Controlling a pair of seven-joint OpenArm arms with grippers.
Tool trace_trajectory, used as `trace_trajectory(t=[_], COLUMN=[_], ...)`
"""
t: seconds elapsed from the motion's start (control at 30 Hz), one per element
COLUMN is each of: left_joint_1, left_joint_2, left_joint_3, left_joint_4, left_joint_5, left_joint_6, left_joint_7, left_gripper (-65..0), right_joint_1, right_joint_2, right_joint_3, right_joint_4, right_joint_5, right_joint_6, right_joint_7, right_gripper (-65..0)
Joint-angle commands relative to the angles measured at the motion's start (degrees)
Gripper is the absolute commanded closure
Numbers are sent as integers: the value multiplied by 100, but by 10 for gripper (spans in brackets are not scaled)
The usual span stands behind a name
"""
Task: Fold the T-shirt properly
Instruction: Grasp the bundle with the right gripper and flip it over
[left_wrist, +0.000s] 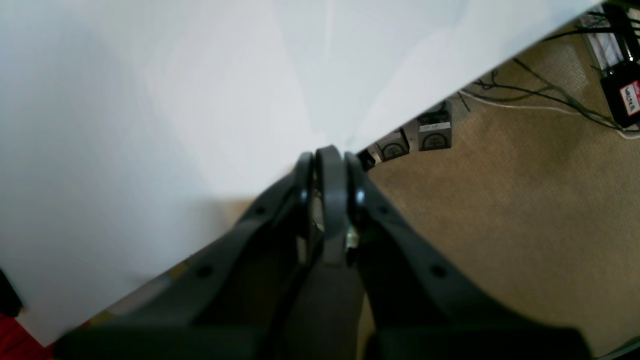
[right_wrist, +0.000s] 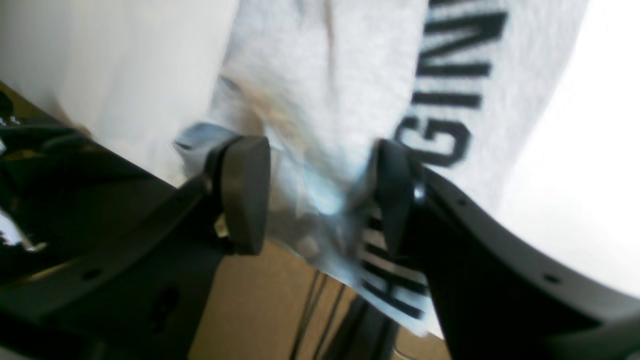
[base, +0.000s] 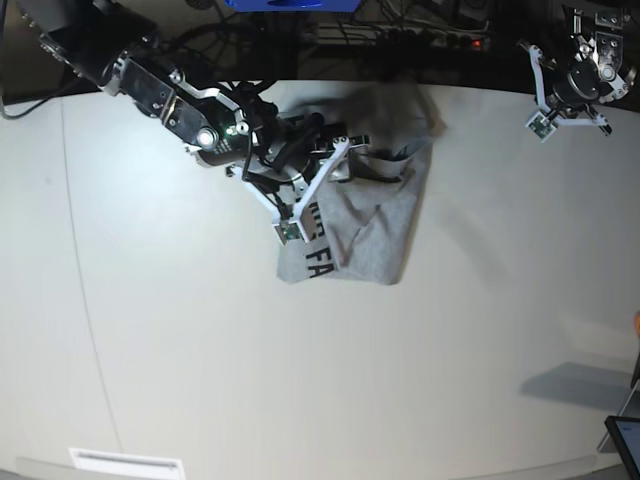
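**Desk:** What does the overhead view show?

**Photographer:** The T-shirt (base: 372, 215) lies crumpled on the far half of the white table (base: 200, 380), a little right of centre, partly doubled over itself, with black lettering showing at its near-left hem. The right pincer (base: 335, 165) is down on the garment's upper-left part, reaching in from the far-left corner.

**Desk:** Is it gripping the cloth?

**Photographer:** In the right wrist view the pads (right_wrist: 245, 192) stand apart with a bunched fold of grey fabric between them. The T-shirt (right_wrist: 325, 100) fills the gap, but I cannot say the jaws have clamped; they look set around the fold, presumably to lift an edge and spread it.

**Desk:** And the other arm?

**Photographer:** The left pincer (base: 578, 85) sits well apart from the shirt at the far-right corner. Its own camera shows the fingertips of the left pincer (left_wrist: 330, 165) pressed together on nothing, hanging over the table edge (left_wrist: 425, 107) with carpet (left_wrist: 500, 210) below. It appears parked out of the way.

**Desk:** How far along is the fold?

**Photographer:** Early, by my reading: the shirt is still rumpled, with no tidy fold.
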Motion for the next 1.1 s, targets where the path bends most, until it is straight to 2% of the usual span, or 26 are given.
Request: trace_trajectory(t=[0.0, 0.17, 0.3, 0.5, 0.57, 0.63, 0.67, 0.7, 1.07], left_joint_1=[-67, -147, -147, -138, -138, -138, -138, -138, -111], left_joint_2=[-73, -47, -47, -38, -38, -38, -38, -38, -38], left_joint_3=[-38, -29, -29, -29, -29, -29, -29, -29, -29], left_joint_4=[63, 54, 54, 46, 19, 19, 19, 19, 19], left_joint_5=[15, 15, 6, 6, 6, 6, 6, 6, 6], left_joint_6=[22, 22, 22, 22, 22, 22, 22, 22, 22], left_joint_7=[-13, 14, 14, 14, 14, 14, 14, 14, 14], left_gripper=[-44, -44, -44, -44, -44, -44, -44, -44, -44], right_joint_1=[23, -126, -144, -109, -109, -109, -100, -82, 216], right_joint_2=[-43, -96, -96, -175, -228, -298, -325, -334, -465], right_joint_3=[94, 217, 199, -73, -73, -56, -47, -47, 226], right_joint_4=[75, 75, 49, -4, -48, -101, -145, -180, -285], right_joint_5=[12, 12, 48, 48, 30, 30, 30, 48, 39], right_joint_6=[16, 16, 16, 16, 16, 16, 16, 16, 16], right_joint_7=[91, 100, 372, 557, 548, 566, 566, 566, 575], right_gripper=[-331, -328, -326, -322, -255, -115, -59, -32, -7])
